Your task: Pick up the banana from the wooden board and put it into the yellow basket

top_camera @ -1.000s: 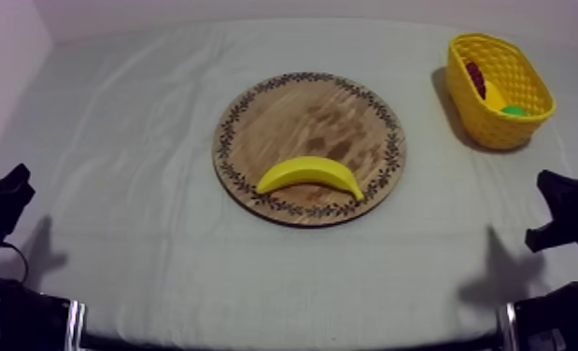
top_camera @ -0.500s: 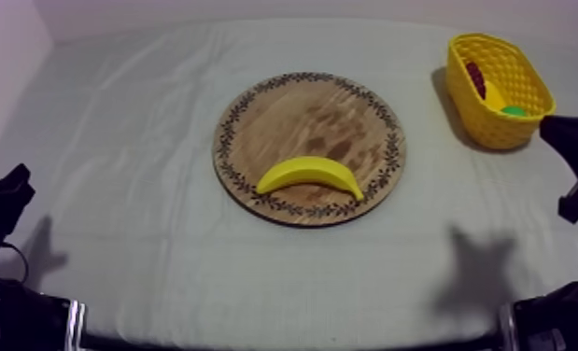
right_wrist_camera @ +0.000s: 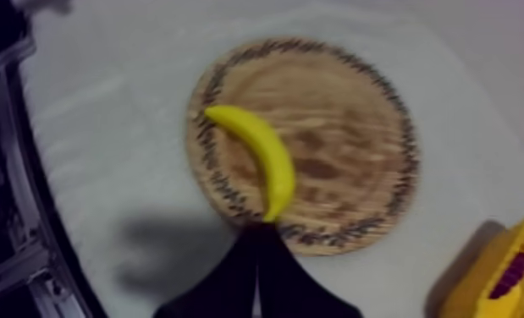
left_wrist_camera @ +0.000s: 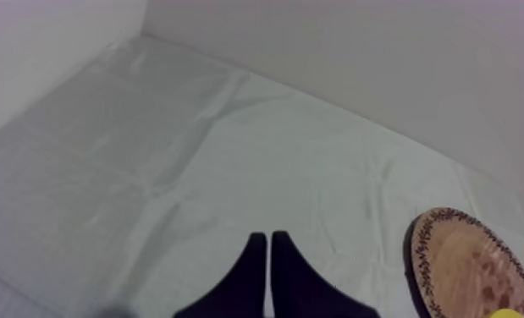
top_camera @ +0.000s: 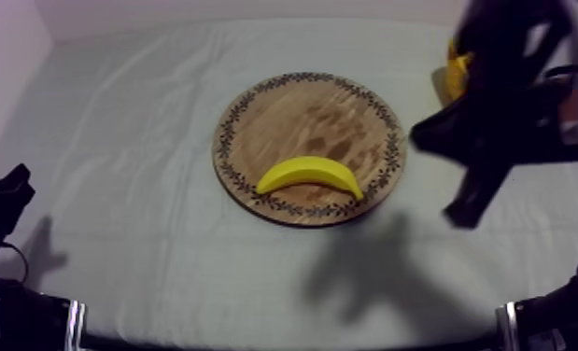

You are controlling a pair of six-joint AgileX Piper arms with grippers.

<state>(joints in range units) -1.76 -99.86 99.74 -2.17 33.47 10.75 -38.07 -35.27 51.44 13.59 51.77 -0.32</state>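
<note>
At the left edge the left gripper [left_wrist_camera: 269, 241] sits low, fingers pressed together on nothing. The banana [top_camera: 309, 175] lies on the board [top_camera: 292, 112], near its front rim. The right gripper [right_wrist_camera: 259, 238], closed and empty, hangs just right of the board, its arm covering most of the basket [top_camera: 455, 73]

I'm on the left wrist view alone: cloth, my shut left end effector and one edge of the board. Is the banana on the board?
Observer: Yes. The banana lies on the board, close to its near rim, with nothing gripping it.
Operator: What is the right end effector doing?
Observer: The right end effector is shut on nothing. In its wrist view its tip points at one end of the banana, by the board's rim.
Operator: And where is the basket?
Observer: The basket stands on the cloth at the far right, apart from the board. From above, the right arm covers most of it.
</note>
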